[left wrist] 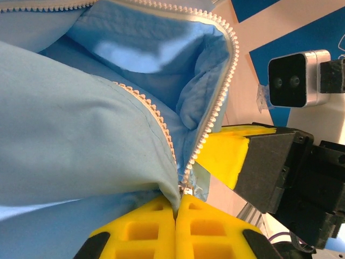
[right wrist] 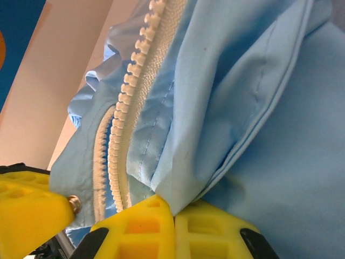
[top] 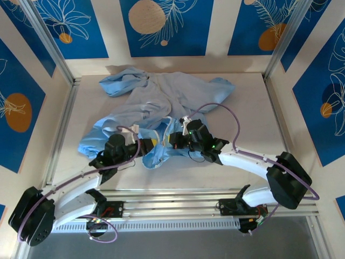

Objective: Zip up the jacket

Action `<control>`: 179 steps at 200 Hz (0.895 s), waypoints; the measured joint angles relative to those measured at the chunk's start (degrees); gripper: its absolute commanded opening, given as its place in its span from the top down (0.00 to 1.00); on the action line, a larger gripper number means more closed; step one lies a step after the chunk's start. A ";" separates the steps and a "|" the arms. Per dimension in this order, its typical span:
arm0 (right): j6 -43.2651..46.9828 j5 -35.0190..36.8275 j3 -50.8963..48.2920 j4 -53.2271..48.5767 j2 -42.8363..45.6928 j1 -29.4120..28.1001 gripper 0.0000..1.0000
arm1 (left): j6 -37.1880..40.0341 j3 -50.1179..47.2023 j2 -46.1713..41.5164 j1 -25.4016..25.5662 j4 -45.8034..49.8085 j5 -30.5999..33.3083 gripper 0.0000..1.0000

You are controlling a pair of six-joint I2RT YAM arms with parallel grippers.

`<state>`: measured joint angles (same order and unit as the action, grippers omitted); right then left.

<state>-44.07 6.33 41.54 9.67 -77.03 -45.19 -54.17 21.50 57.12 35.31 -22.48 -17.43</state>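
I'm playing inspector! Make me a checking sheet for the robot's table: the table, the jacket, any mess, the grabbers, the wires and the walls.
Surface: pale table, bare beside the cloth.
Job's things: light-blue jacket lies crumpled; its zipper is open, tooth rows meeting only at the bottom.
Clutter: nothing seen.
Grippers: left gripper shut on the jacket at the zipper's bottom end; right gripper shut on a jacket fold beside the teeth.
Cables: purple cables loop along both arms.
Surroundings: blue leaf-patterned walls, metal frame posts.
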 measured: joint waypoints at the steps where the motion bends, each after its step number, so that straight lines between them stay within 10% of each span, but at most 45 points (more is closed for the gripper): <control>1: 0.00 -0.02 0.00 0.00 0.00 0.00 1.00 | 0.00 0.00 0.02 0.00 -0.04 0.00 1.00; 179: -1.31 -0.81 -0.04 0.92 0.00 0.66 1.00 | -0.85 0.63 1.16 0.61 -2.19 0.02 1.00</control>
<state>-45.39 5.52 41.50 10.59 -77.03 -44.53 -55.02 22.13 58.28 35.92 -24.67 -17.41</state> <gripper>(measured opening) 0.063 0.057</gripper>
